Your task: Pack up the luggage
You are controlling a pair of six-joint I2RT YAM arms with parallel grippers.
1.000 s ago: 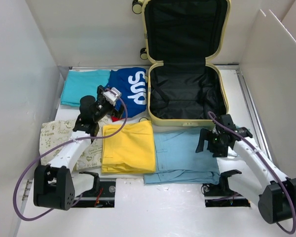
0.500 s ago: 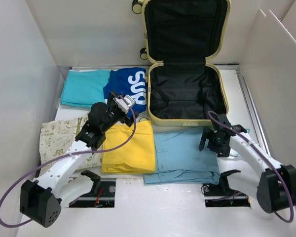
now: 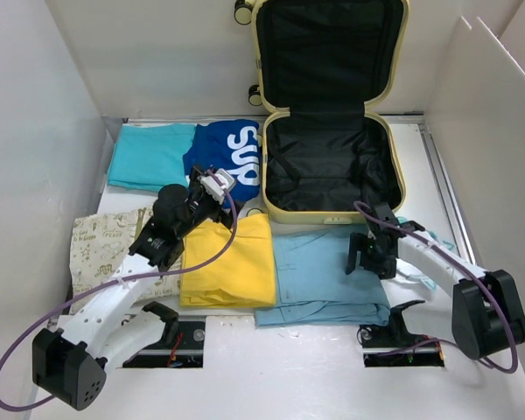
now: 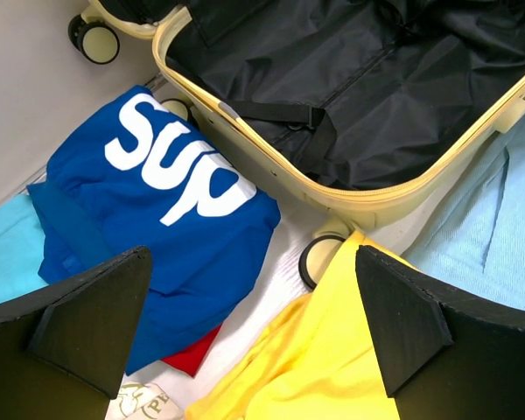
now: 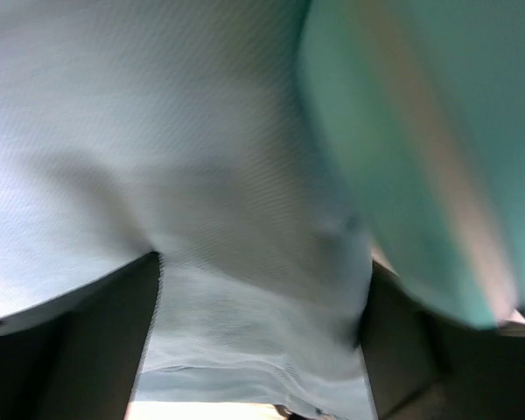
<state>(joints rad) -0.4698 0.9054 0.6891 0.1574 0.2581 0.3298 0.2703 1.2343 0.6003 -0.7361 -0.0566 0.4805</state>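
Sitting low over the light blue shirt [image 3: 324, 280], the right gripper [image 5: 262, 262] has its jaws spread, pale cloth filling the whole gap between them; whether the tips touch it I cannot tell. Just past its right finger lies a blurred teal fold [image 5: 420, 149]. Ahead of those jaws, close by, is the front rim of the luggage [image 3: 332, 171], lying open with its lid [image 3: 328, 52] standing upright and black lining showing in both halves. The left gripper [image 4: 252, 254] hangs with jaws spread wide and nothing between them. Under its right finger lies the yellow garment [image 4: 332, 359]. Under its left finger a red scrap [image 4: 188, 357] peeks from beneath the blue shirt [image 4: 157, 219] with white letters. Beyond these jaws, to the right, runs the luggage's cream rim, with one wheel [image 4: 94, 39] far off to the left
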